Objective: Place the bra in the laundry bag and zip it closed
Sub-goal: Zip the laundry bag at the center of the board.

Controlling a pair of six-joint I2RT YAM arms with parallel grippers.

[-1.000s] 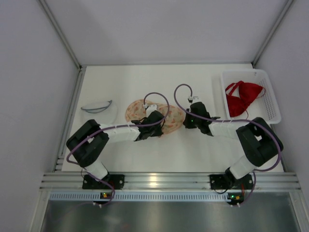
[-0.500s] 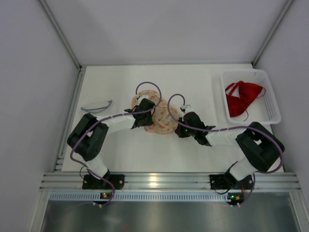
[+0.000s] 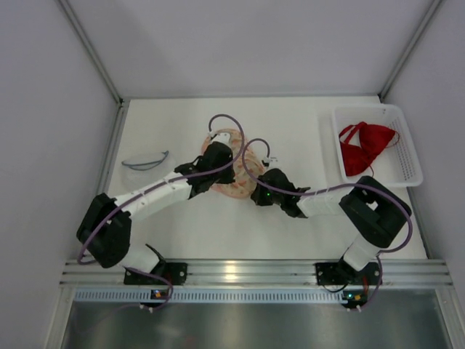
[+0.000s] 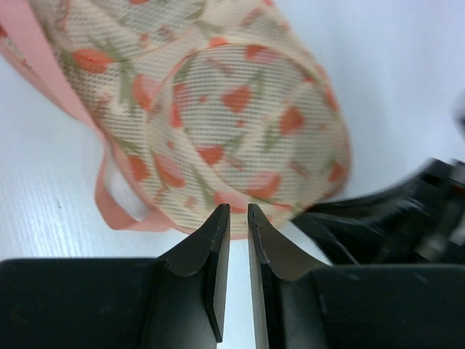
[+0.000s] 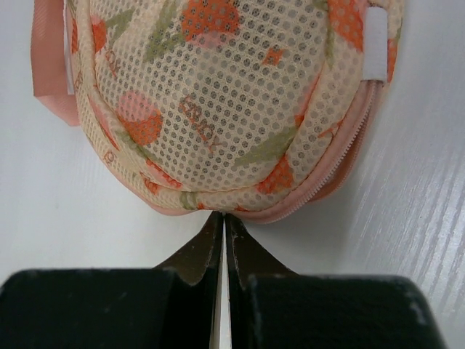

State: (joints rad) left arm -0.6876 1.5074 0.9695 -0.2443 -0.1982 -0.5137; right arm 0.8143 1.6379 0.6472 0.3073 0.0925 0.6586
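Seen from above, the laundry bag is flanked by both sets of jaws, the left gripper over its far-left part and the right gripper at its near-right edge, while the bra is found in the white basket, well beyond the right jaws. In the left wrist view the jaws are held a narrow slit apart with the bag's edge at their tips; whether fabric is pinched cannot be told. In the right wrist view the jaws are pressed together, their tips met by the bag's zip edge.
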